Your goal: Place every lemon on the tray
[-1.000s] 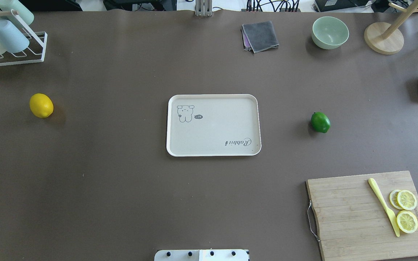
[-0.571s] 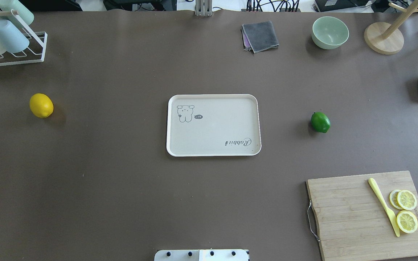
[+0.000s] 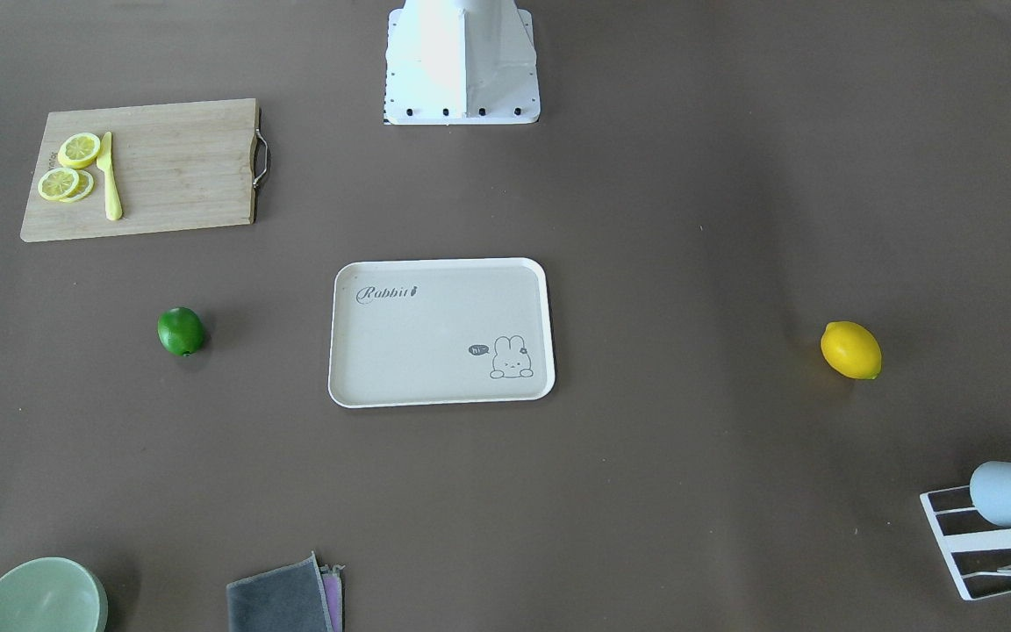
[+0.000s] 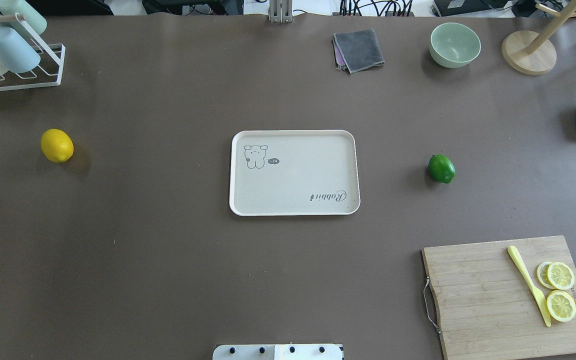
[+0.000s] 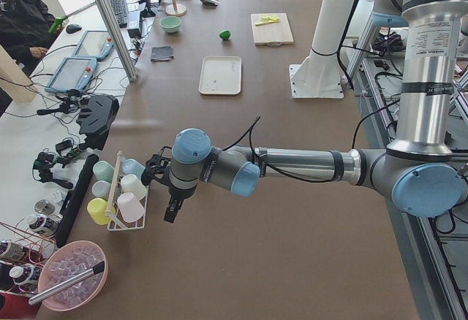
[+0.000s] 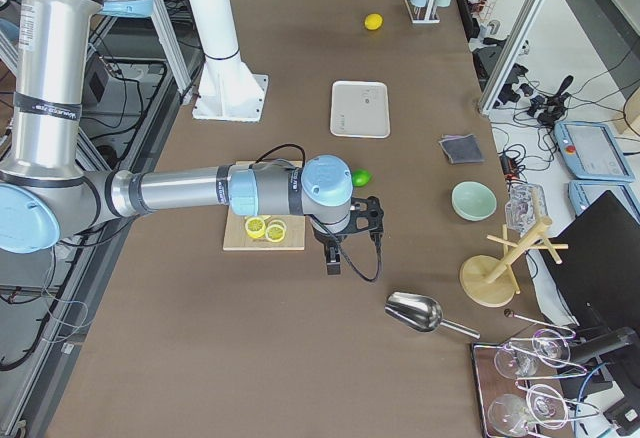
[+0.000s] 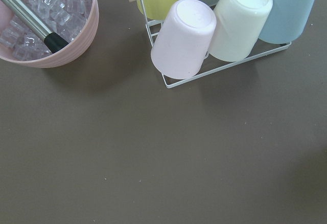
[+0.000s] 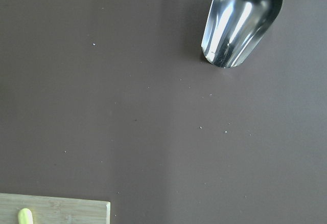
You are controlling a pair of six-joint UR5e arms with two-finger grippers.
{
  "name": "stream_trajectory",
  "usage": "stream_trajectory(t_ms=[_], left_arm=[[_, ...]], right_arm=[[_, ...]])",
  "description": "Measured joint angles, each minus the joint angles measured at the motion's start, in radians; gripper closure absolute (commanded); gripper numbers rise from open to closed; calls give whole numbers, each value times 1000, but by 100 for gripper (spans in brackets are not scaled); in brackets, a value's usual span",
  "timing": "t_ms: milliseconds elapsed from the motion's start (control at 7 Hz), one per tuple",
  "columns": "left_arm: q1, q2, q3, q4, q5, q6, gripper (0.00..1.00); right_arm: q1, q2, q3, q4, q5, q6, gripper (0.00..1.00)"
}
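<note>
Find yellow lemon (image 4: 57, 145) on desk (image 4: 168, 260) well left of cream tray (image 4: 294, 132), green lemon (image 4: 441, 168) well right, both off it. Cannot tell left fingers (image 5: 170, 214) or right fingers (image 6: 334, 261) wide or narrow. Take each with nearer arm; straddle short axis, grip gently, guard against rolling.

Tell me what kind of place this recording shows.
Probably a robotics lab staging a kitchen: the left arm over a brown table, control tablets alongside, a cutting board with lemon slices.

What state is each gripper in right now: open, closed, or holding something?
Left gripper: cannot be told; it shows only in a side view.
Right gripper: cannot be told; it shows only in a side view.
</note>
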Motion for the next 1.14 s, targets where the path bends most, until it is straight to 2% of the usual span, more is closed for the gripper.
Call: stream_trajectory(t_ms=[286, 571, 857, 1143], left_arm=[[27, -13, -39, -10, -4, -186, 2], [110, -22, -104, -24, -2, -397, 2], [239, -50, -164, -27, 6, -613, 2], [340, -88, -178, -29, 59, -745, 2]], right_arm=[[0, 42, 2, 1, 13, 20, 0], [-19, 96, 6, 2, 8, 91, 0], [-83, 148, 8, 7, -27, 197, 0], [-186, 172, 6, 99, -83, 373, 0]])
